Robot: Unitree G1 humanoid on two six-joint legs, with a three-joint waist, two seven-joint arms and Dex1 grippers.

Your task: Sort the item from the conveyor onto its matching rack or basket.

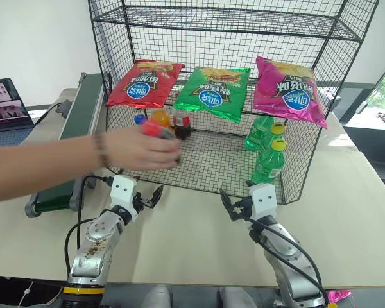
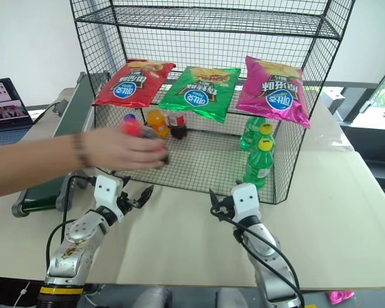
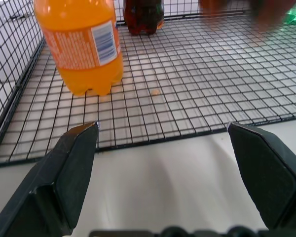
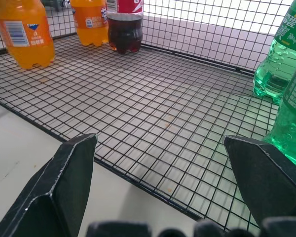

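Two grippers we hold over table top, head view: left gripper (image 1: 147,199) and right gripper (image 1: 234,206) both spread open, empty, just short of basket (image 1: 295,173). Person's hand (image 1: 141,149) reaches in ahead of left gripper. Conveyor (image 1: 77,122) off to its left.
Left wrist: we see orange bottle (image 3: 81,44) ahead.
Right wrist: cola bottle (image 4: 124,24) stands far ahead in basket, green bottles (image 4: 278,54) nearer.

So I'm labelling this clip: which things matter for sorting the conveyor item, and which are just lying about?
Part of the job:
- dark green conveyor belt in its grey frame
- black wire-mesh basket, bottom tier
- small cola bottle with red label, already in the basket
- left gripper and right gripper, both open

Lying about:
- orange soda bottle
- green bottles with yellow caps
- three chip bags
- person's hand
- laptop
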